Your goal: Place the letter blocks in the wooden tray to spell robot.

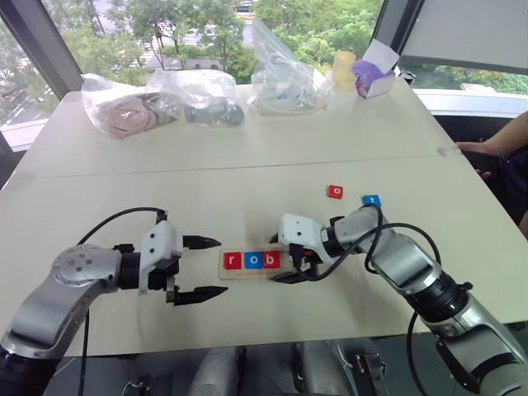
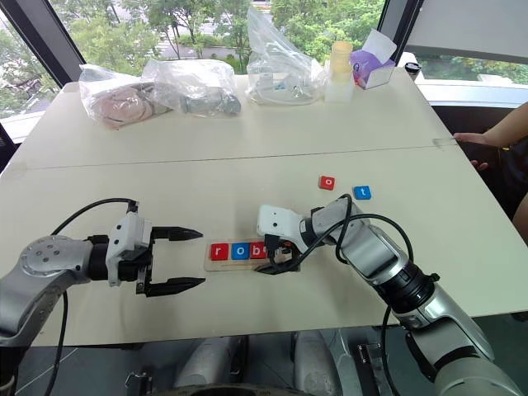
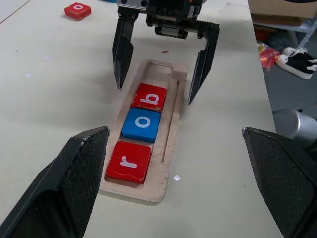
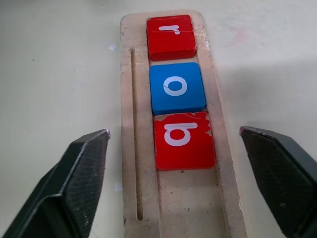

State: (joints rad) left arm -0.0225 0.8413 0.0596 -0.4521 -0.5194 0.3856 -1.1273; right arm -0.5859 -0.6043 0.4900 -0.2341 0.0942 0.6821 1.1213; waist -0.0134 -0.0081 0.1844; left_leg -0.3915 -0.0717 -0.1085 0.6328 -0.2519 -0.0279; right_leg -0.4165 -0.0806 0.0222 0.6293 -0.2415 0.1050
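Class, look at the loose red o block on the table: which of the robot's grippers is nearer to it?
Right. The right gripper hangs open over the wooden tray's empty end, below the red o block. The left gripper sits open beyond the tray's r end, farther off.

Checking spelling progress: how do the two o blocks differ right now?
The blue o block sits in the wooden tray, between the red r block and the red b block. The red o block lies loose on the table, apart from the tray, beside the blue t block. Both are small square tiles with a white lowercase o.
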